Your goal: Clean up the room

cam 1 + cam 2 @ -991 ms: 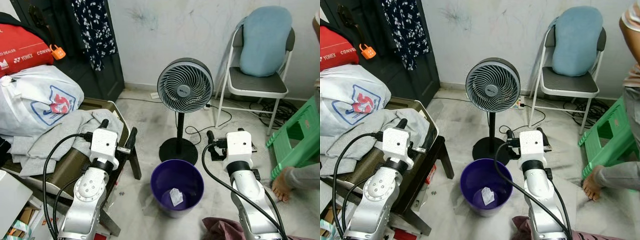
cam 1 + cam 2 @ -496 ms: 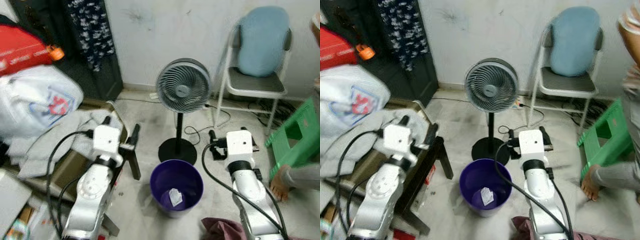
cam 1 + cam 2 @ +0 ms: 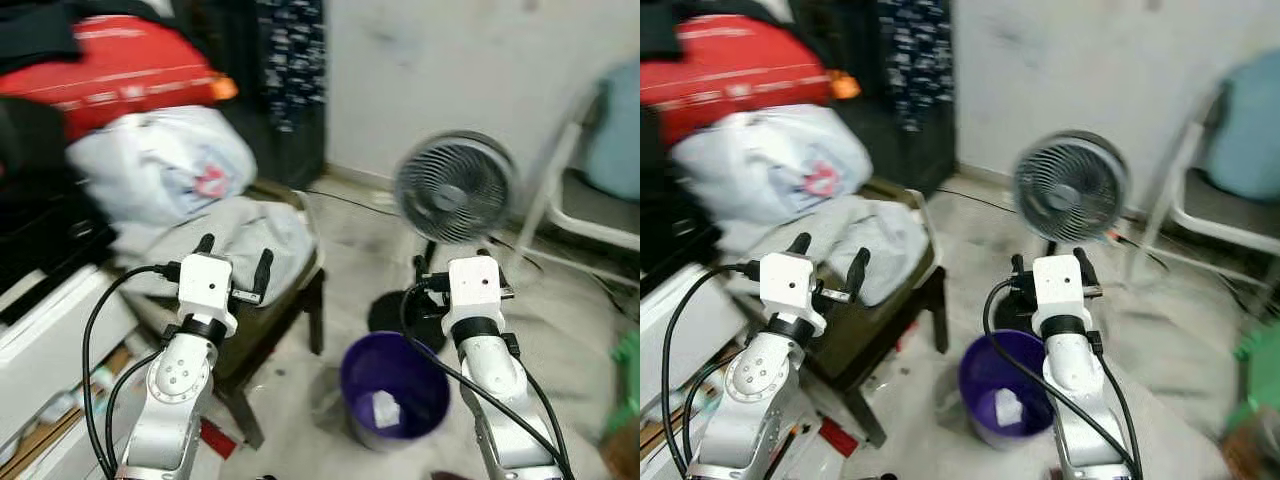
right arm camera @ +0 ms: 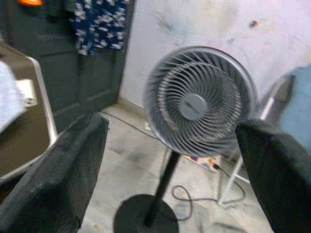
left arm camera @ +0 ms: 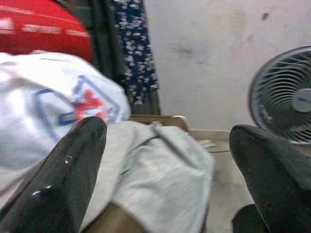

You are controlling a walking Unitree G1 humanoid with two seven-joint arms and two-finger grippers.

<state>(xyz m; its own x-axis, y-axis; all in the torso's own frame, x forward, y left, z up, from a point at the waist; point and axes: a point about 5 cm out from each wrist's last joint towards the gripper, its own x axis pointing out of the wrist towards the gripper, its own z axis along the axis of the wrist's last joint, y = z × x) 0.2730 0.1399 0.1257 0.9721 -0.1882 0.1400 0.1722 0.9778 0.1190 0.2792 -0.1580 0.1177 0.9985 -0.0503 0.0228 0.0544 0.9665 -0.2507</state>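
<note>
A purple bin stands on the floor between my arms, with a crumpled white paper inside. A grey cloth lies heaped on a dark low table at my left. My left gripper is raised and open just before that cloth, empty; in the left wrist view the grey cloth lies past its fingertips. My right gripper is open and empty above the bin's far rim, facing the pedestal fan. The eye views are blurred.
A white plastic bag and a red bag are piled behind the cloth. The fan stands behind the bin, and a chair is at the far right. White furniture lies at lower left.
The whole picture has shifted right, so the camera has turned left. The pile of bags is now larger in view, and the person's foot is at the lower right edge. Both arms have turned left with the camera.
</note>
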